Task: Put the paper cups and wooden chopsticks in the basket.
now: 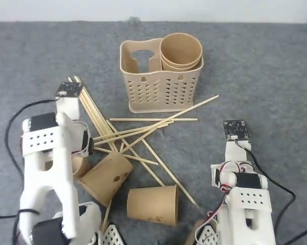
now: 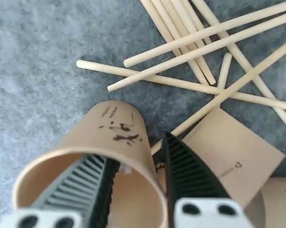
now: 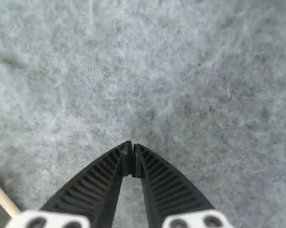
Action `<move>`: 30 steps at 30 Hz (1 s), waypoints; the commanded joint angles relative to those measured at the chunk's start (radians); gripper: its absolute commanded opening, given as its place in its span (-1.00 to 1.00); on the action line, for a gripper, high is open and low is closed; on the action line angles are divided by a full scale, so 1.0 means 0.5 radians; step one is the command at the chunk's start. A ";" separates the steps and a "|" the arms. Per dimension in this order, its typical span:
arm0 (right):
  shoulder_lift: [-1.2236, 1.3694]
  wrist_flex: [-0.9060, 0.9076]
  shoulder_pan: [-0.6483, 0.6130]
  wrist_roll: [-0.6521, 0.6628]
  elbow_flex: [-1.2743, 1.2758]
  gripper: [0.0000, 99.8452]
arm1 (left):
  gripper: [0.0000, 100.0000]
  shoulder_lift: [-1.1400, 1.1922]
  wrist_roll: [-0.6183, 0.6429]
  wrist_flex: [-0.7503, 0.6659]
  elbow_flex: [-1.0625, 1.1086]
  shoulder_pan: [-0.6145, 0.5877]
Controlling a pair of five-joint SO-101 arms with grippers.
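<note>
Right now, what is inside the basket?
Nested paper cups fill one compartment of the basket. The cups cover that compartment's floor, and the near wall hides the other compartment's bottom.

L gripper [image 2: 139, 154] straddles paper cup [image 2: 115, 130] wall, 1 finger inside; chopsticks [image 2: 200, 45] & 2nd cup [image 2: 231, 152] beside.

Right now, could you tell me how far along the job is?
Done: stacked cups sit in the basket. In hand: the left gripper straddles a lying cup's wall. Left: the other lying cups and all the chopsticks, scattered on the carpet.
</note>
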 commanded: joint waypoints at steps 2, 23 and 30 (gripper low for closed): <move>-0.041 -0.026 -0.005 0.043 -0.018 -0.98 | -0.99 0.003 -0.018 -0.061 -0.008 0.012; -0.041 -0.029 -0.005 0.040 -0.015 -0.98 | -0.97 0.006 0.157 0.531 -1.490 0.055; -0.041 -0.038 -0.005 0.040 -0.015 -0.98 | -0.97 0.064 0.393 0.571 -2.061 0.589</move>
